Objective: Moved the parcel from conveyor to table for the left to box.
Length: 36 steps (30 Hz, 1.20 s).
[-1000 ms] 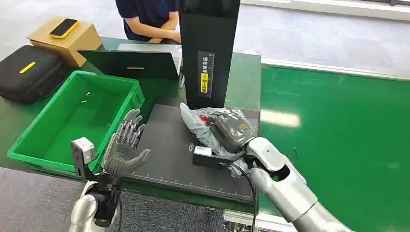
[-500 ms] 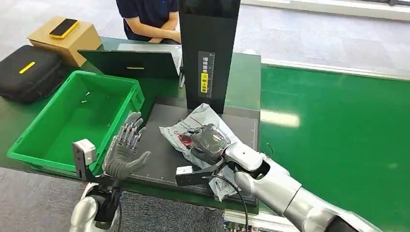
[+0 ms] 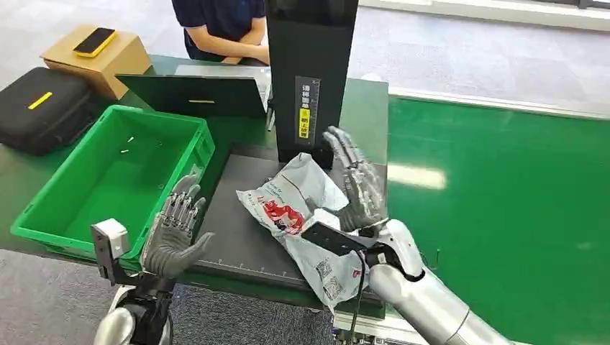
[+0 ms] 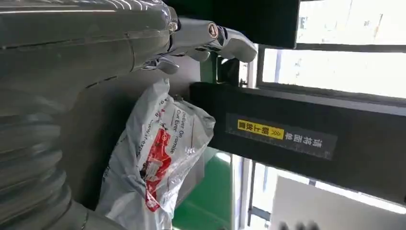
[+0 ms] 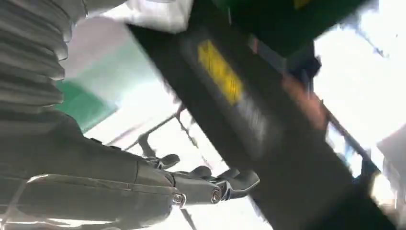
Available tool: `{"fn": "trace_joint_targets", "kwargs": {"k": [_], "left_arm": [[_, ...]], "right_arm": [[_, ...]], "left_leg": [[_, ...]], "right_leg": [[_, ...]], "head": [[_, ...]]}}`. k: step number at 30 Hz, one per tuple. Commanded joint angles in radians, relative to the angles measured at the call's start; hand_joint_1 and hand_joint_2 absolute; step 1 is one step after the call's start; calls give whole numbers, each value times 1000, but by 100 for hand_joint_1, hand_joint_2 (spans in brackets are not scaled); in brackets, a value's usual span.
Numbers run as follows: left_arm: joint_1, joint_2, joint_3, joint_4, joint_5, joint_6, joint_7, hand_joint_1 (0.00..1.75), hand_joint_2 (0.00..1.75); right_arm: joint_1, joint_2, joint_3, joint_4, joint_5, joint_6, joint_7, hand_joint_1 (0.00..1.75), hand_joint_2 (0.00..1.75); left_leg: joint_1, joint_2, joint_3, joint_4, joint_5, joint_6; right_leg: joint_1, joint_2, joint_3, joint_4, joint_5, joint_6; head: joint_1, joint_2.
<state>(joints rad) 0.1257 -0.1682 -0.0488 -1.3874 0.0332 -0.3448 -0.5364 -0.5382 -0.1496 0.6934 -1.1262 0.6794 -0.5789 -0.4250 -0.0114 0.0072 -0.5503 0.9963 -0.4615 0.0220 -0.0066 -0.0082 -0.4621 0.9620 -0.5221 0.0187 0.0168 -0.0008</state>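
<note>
Parcel lying on the dark mat between two empty hands.
From left: green crate (image 3: 108, 172); left hand (image 3: 175, 231), fingers spread, holding nothing; grey parcel (image 3: 295, 215) flat on the black mat (image 3: 244, 237) of the surface; right hand (image 3: 354, 180) raised just beside it, fingers apart; green conveyor (image 3: 503, 201).

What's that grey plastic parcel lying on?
The parcel lies on a black ruled mat on the table, its near end hanging over the mat's front edge. The bag covers whatever is on the mat beneath it.
</note>
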Motion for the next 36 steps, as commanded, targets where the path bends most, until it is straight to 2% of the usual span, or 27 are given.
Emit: {"fn": "trace_joint_targets", "kwargs": {"k": [1,4,5,7,10,13,14,15,16,17,19,20,21,22,24,25,27,29,32,33,34,35,36], "left_arm": [[-4,23,-40,3,5,3,-10,0,175],[3,32,-62,-14,5,10,-10,0,175],[10,35,-72,-25,7,5,-11,0,175],[23,37,-92,-41,1,4,-12,0,175],[15,72,-221,-18,-159,53,2,0,175],[-32,64,-320,48,-258,105,19,0,175],[-58,75,-396,62,-407,161,36,0,175],[-78,56,-432,89,-440,168,45,0,175],[-88,54,-453,100,-457,181,51,0,175],[-124,66,-515,128,-556,186,90,0,175],[-200,38,-560,236,-670,187,138,0,175],[-264,31,-602,314,-768,203,204,0,175],[-315,7,-608,396,-796,222,207,0,175],[-339,-1,-616,431,-819,233,214,0,175],[-431,-32,-649,566,-908,265,283,0,175],[-454,-41,-652,602,-925,276,296,0,175],[-532,-66,-692,727,-1046,311,423,0,175],[-576,-87,-684,820,-1072,293,463,0,175],[-621,-92,-682,920,-1098,260,507,0,175],[-644,-89,-690,965,-1134,246,602,0,175],[-646,-85,-688,966,-1133,246,600,0,175],[-666,-81,-693,997,-1170,257,679,0,175],[-676,-74,-661,1009,-1150,249,678,0,175]], "right_arm": [[146,-27,-188,-247,-15,-119,-64,0,175],[200,-30,-265,-298,-53,-119,-54,0,175],[222,-18,-307,-306,-122,-111,-21,0,175],[246,-20,-343,-306,-182,-90,-36,0,175],[342,18,-495,-315,-310,-37,-15,0,175],[441,52,-625,-352,-324,-20,-28,0,175],[494,82,-696,-380,-336,-12,10,0,175],[554,93,-747,-420,-348,12,-1,0,175],[573,109,-779,-433,-360,42,-12,0,175],[598,137,-832,-449,-381,59,9,0,175],[640,166,-906,-482,-378,85,-3,0,175],[658,184,-943,-497,-382,96,4,0,175],[678,201,-976,-518,-372,112,-5,0,175],[687,211,-988,-528,-367,116,-8,0,175],[701,245,-1027,-552,-357,144,-6,0,175],[699,252,-1031,-555,-353,148,-5,0,175],[680,265,-1040,-543,-337,154,3,0,175],[662,267,-1036,-528,-329,155,7,0,175],[642,271,-1025,-507,-325,145,9,0,175],[641,277,-1027,-506,-322,140,12,0,175],[642,278,-1027,-506,-322,140,12,0,175],[646,288,-1034,-517,-319,134,12,0,175],[647,290,-1032,-523,-320,138,13,0,175]], "left_leg": [[0,-2,0,-1,1,-3],[0,-6,-1,-1,1,-3],[0,-3,0,-1,1,-2],[0,-3,0,-1,1,-2],[0,-5,1,-2,1,-3],[0,-8,0,-2,1,-1],[0,-8,1,-2,1,-2],[0,-12,1,-4,3,-3],[0,-8,1,-2,2,-2],[0,-15,1,-3,2,-2],[0,-13,-1,-3,2,-2],[-1,-13,-1,-1,1,-1],[-1,-14,-1,-2,2,-2],[-1,-13,-1,-3,2,-3],[-1,-18,-2,-3,3,-2],[-1,-13,-2,-2,2,-1],[-1,-12,-2,-1,2,-2],[-1,-9,-2,-1,2,-2],[-1,-6,-1,-2,2,-3],[-1,-5,-1,-1,1,-2],[-1,-5,0,-2,1,-2],[0,-3,-1,-1,1,-2],[0,-3,-1,-1,1,-2]], "right_leg": [[0,-1,0,-1,0,-1],[0,-4,0,0,-1,-1],[0,-2,0,0,0,-1],[0,-2,0,-1,0,-1],[0,-4,2,-2,0,-1],[0,-7,3,-3,-1,0],[0,-8,3,-3,-1,0],[0,-11,5,-5,0,-1],[0,-7,2,-4,0,-1],[0,-14,4,-5,-1,-1],[-1,-12,2,-5,-1,-1],[-1,-12,2,-4,-1,0],[-1,-13,3,-4,-1,0],[-1,-11,2,-5,0,-1],[-1,-16,3,-5,-1,-1],[-1,-11,0,-4,0,0],[-1,-11,0,-3,0,0],[-1,-8,0,-3,1,0],[-1,-5,0,-2,1,-1],[0,-4,0,-2,1,0],[-1,-4,0,-3,1,-1],[0,-3,-1,-1,1,0],[0,-2,-1,-2,1,-1]], "head": [[0,0],[-1,0],[0,0],[0,0],[0,0],[0,0],[0,0],[0,0],[1,0],[0,0],[0,0],[1,0],[0,0],[0,0],[0,0],[0,0],[0,0],[0,0],[0,0],[0,0],[1,0],[0,0],[0,0]]}}
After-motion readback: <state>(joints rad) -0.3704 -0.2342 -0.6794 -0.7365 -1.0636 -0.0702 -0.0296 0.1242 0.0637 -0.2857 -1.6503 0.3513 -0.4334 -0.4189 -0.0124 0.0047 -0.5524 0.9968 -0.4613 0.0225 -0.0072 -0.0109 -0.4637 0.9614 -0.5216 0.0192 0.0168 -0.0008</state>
